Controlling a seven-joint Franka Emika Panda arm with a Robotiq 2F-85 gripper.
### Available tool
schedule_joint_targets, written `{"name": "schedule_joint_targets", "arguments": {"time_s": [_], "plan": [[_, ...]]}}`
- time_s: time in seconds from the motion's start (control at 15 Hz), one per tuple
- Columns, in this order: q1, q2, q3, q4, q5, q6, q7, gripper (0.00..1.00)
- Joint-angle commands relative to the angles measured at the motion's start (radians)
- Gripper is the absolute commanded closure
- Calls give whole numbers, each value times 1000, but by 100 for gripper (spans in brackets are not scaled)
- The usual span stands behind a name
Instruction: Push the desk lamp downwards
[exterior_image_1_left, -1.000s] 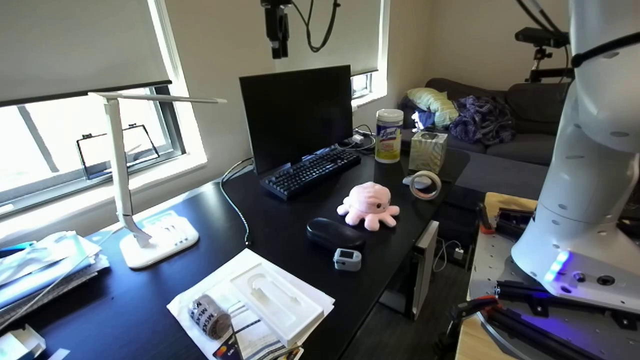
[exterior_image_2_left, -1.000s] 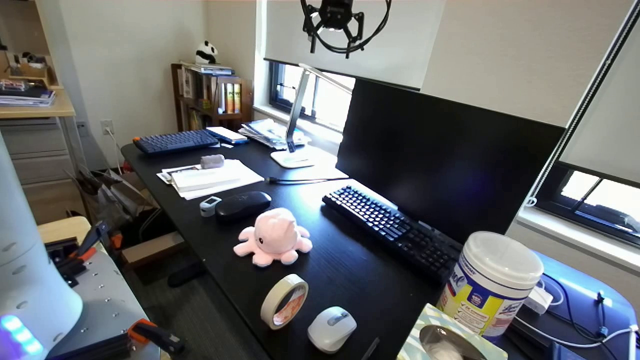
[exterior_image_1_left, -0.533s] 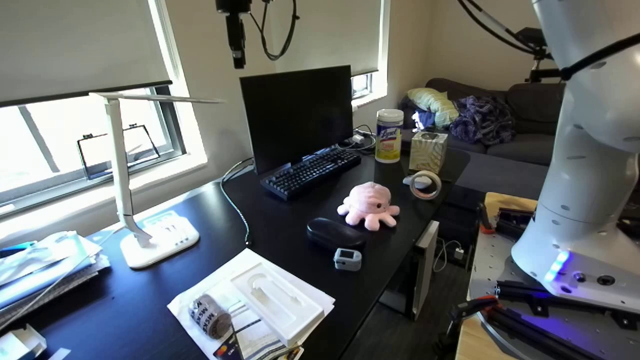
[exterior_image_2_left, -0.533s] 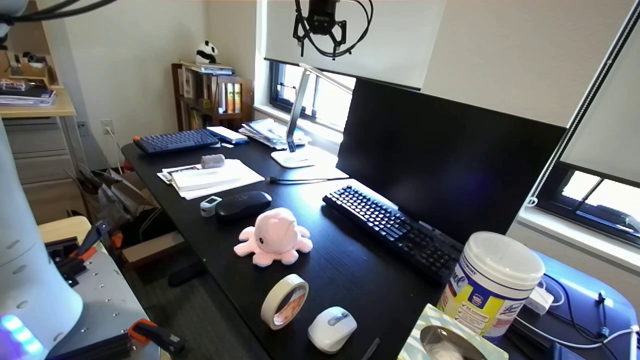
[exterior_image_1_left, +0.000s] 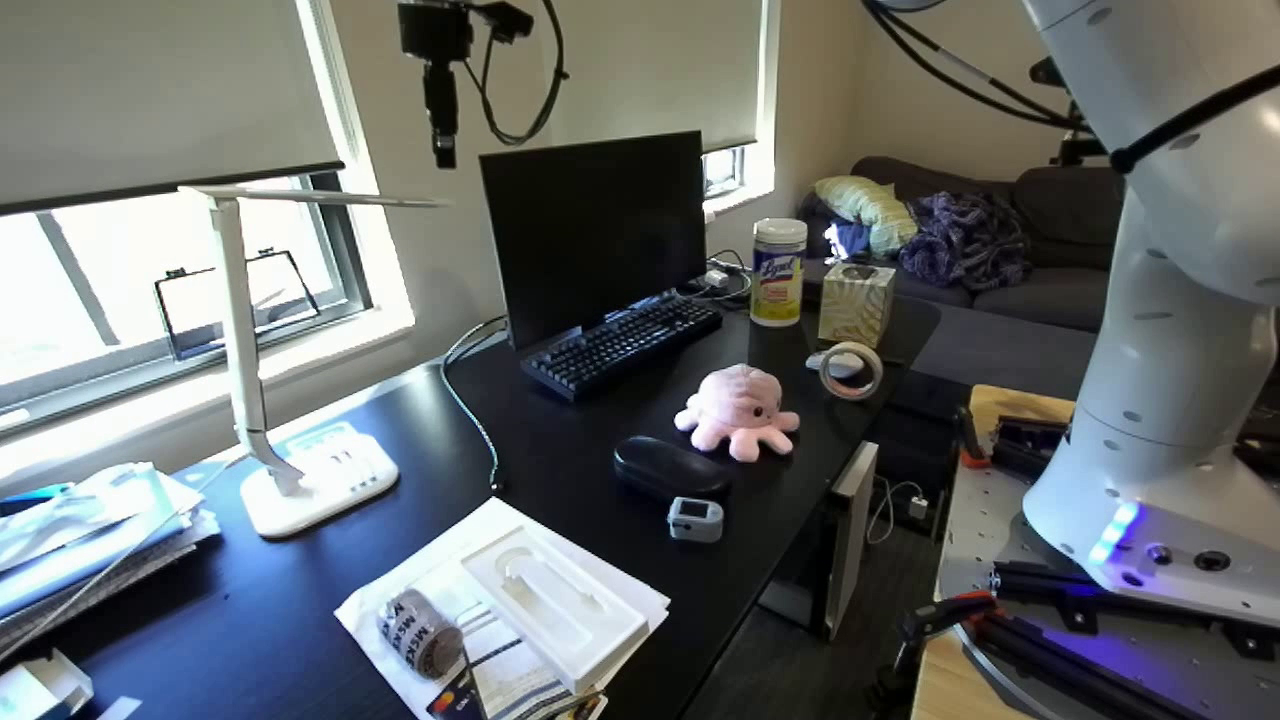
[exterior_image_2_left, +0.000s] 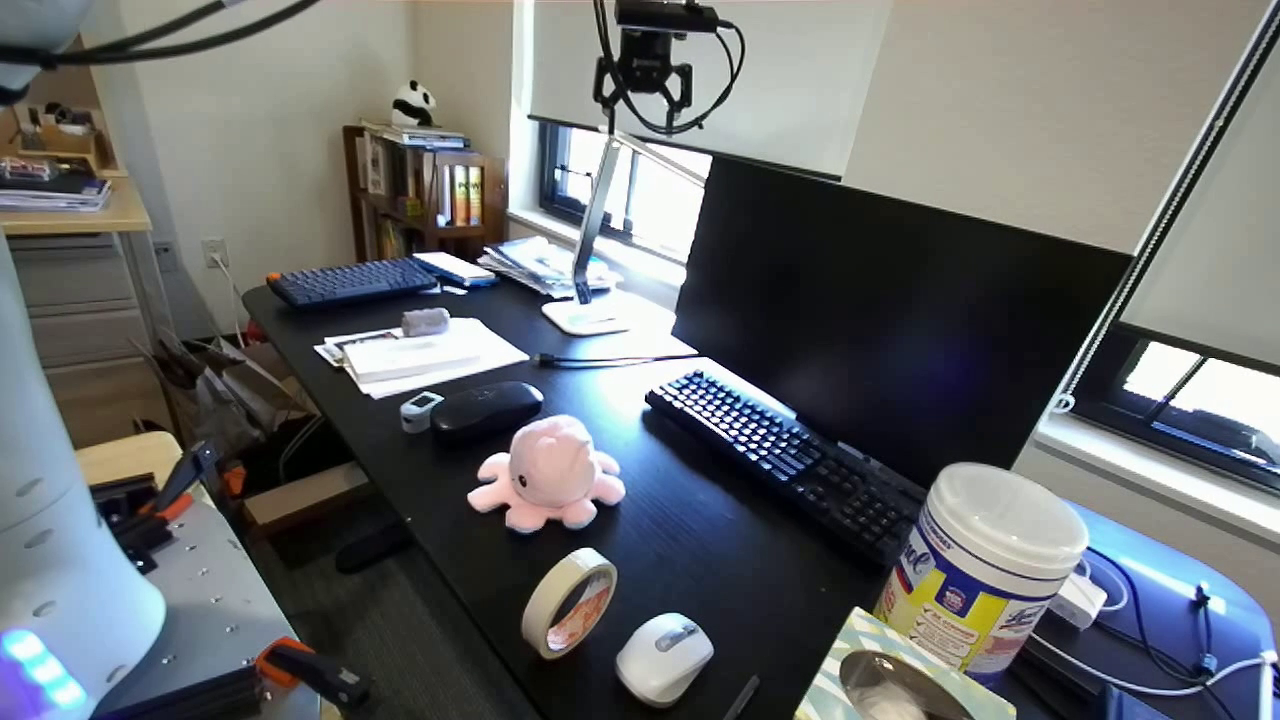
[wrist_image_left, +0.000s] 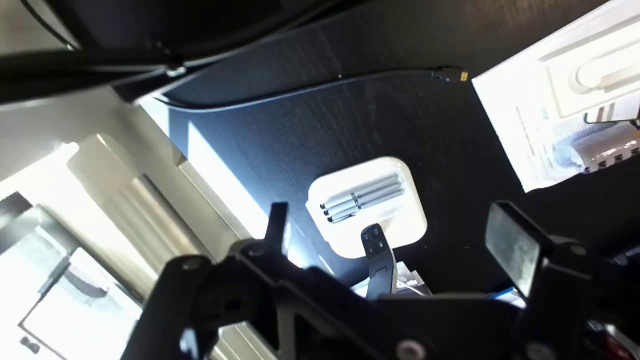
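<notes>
The white desk lamp (exterior_image_1_left: 238, 320) stands upright at the window side of the desk. Its light bar (exterior_image_1_left: 330, 197) is raised and roughly level. In an exterior view the lamp (exterior_image_2_left: 595, 215) stands beyond the monitor. My gripper (exterior_image_1_left: 445, 158) is open and empty, pointing down, in that picture just above the bar's inner part. In an exterior view the gripper (exterior_image_2_left: 640, 127) overlaps the lamp's top; contact cannot be told. In the wrist view the lamp's base (wrist_image_left: 345, 239) and dark-faced stem (wrist_image_left: 381, 265) lie between the open fingers (wrist_image_left: 390, 212); the light bar shows blurred at the left.
The black monitor (exterior_image_1_left: 595, 235) and keyboard (exterior_image_1_left: 620, 340) are beside the lamp. Pens (wrist_image_left: 362, 197) lie on the lamp base. Papers (exterior_image_1_left: 100, 530) are left of it. A pink octopus toy (exterior_image_1_left: 740, 405), black case (exterior_image_1_left: 670, 467) and white box (exterior_image_1_left: 555, 600) are on the desk.
My gripper has moved left and down toward the lamp's light bar in both exterior views. It stays open. The lamp has not visibly moved.
</notes>
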Motion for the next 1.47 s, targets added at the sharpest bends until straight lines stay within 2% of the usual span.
{"name": "schedule_joint_targets", "arguments": {"time_s": [0.0, 0.4, 0.6, 1.2, 1.4], "plan": [[22, 114, 10, 136, -27, 41, -105, 0], [45, 221, -7, 261, -68, 91, -191, 0], [29, 263, 17, 313, -33, 64, -251, 0], [18, 337, 41, 380, -12, 66, -388, 0], [32, 285, 16, 355, -34, -31, -338, 0]]}}
